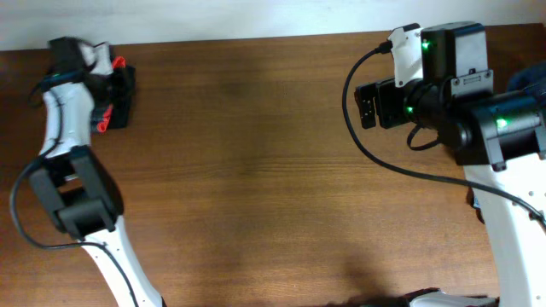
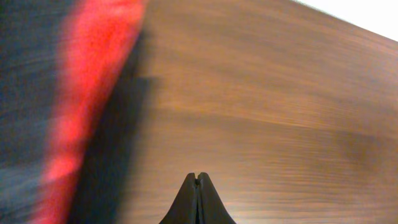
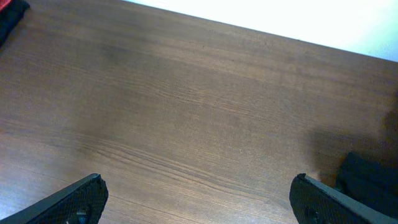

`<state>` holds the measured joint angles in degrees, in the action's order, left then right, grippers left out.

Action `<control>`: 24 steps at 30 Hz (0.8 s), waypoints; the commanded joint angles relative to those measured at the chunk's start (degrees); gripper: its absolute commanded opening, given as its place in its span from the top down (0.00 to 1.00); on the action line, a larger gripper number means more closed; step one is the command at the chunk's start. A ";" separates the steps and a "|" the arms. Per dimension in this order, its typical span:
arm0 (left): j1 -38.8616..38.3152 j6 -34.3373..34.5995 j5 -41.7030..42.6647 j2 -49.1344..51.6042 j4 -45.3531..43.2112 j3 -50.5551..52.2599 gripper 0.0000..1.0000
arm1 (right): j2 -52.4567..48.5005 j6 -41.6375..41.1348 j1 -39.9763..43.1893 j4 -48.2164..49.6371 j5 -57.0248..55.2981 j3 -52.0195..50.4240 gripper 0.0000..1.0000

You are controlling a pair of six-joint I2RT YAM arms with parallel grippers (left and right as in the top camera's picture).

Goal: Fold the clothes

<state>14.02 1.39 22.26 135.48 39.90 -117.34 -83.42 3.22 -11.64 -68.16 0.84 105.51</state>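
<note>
**Inspection: pants at the far-left corner, left fingers clenched, right fingers released**

Item under inspection: the black pants (image 1: 119, 92), lying in a small bunch on the brown table (image 1: 256, 170), with the red edge showing at the top and lower left of the bunch.

My left gripper (image 2: 197, 182) is just beside the pants, on their right. Its fingers are pressed flat together, with nothing visible between them and bare wood under the tips. The left wrist view is smeared, and the pants show there only as a dark and red streak. I cannot tell whether any part of my left arm touches the cloth.

My right gripper (image 3: 196, 186) is well apart from the pants, across the table. Its fingers are spread wide and grasp nothing. From the right wrist, the pants are only a dark and red scrap in the far corner.

A patch of blue denim (image 1: 531, 81) lies beyond my right arm, on the side away from the pants.
</note>
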 commanded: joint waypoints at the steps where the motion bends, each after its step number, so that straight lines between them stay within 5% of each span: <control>1: -5.22 0.33 -0.74 -4.59 -0.83 -0.70 1.00 | 3.26 -0.02 -0.35 0.02 -0.94 -0.13 0.01; 6: -10.29 0.33 -2.64 -5.22 -1.75 -0.70 0.96 | 4.92 -0.02 -0.35 0.02 -0.94 -0.13 0.01; 8: -11.45 0.33 -2.62 -5.22 -2.40 -0.70 0.73 | 5.57 -0.02 -0.35 0.02 -0.94 -0.13 0.01; 12: -12.00 0.35 -2.62 -5.22 -3.52 -0.70 0.01 | 7.41 -0.02 -0.35 0.02 -0.94 -0.13 0.01; 24: -12.04 0.33 -2.62 -5.22 -3.56 -0.68 0.01 | 11.02 -0.02 -0.35 0.02 -0.94 -0.13 0.01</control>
<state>1.96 1.74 19.92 132.09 36.60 -117.34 -74.11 3.22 -11.64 -68.14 0.84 105.51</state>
